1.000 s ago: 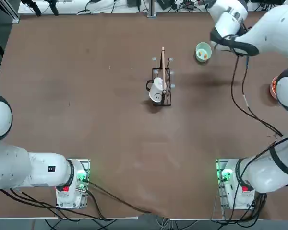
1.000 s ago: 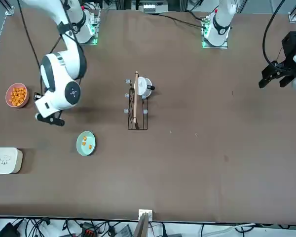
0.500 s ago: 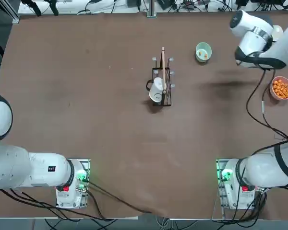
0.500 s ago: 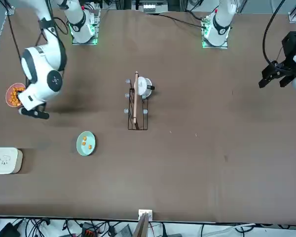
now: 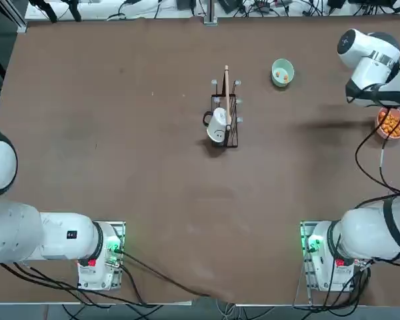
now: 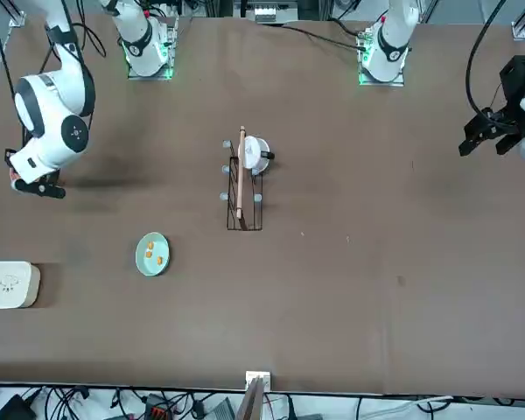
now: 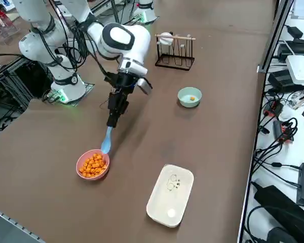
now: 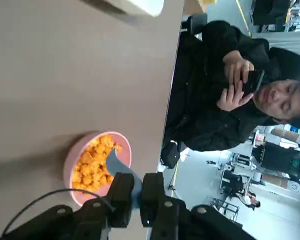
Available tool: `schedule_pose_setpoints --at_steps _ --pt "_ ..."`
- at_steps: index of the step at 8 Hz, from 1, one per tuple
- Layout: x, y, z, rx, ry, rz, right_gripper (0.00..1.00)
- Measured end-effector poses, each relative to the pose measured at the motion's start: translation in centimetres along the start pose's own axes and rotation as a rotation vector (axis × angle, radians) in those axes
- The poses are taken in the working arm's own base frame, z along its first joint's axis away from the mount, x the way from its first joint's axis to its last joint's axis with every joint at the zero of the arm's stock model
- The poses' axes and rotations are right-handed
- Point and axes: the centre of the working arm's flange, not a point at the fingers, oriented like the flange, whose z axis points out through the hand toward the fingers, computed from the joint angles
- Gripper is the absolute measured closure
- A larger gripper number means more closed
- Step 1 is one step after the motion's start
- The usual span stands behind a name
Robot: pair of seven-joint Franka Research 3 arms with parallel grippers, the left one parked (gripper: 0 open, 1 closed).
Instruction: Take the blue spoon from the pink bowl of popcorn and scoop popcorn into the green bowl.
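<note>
Right gripper (image 7: 111, 125) clenched on the blue spoon (image 7: 106, 142), its head hanging over the near edge of the pink bowl (image 7: 79, 164). Popcorn (image 7: 92, 167) heaped there; a few pieces in the green bowl (image 7: 183, 99), well apart. White tray (image 7: 170, 195) on the table (image 7: 55, 202).

On my brown, smooth counter (image 5: 187, 187) I see a round salmon-pink bowl (image 7: 82, 175), a round pale mint-green bowl (image 7: 189, 104), a white rounded rectangular tray (image 7: 171, 195), and a black wire rack (image 7: 175, 62) with a wooden bar.
</note>
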Motion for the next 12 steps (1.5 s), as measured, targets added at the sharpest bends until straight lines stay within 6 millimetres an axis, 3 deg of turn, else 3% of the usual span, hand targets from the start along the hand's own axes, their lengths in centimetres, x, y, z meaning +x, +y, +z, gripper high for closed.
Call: schedule_pose_setpoints --at_steps 5,9,10,12 --pt "-3.2 0.5 6.8 0.085 0.044 -0.021 0.87" --pt "-3.3 0.1 6.9 0.092 0.046 -0.029 0.15" --pt "-3.2 0.2 6.8 0.092 0.050 -0.027 0.01" --pt "-3.2 0.2 6.7 0.095 0.053 -0.025 0.00"
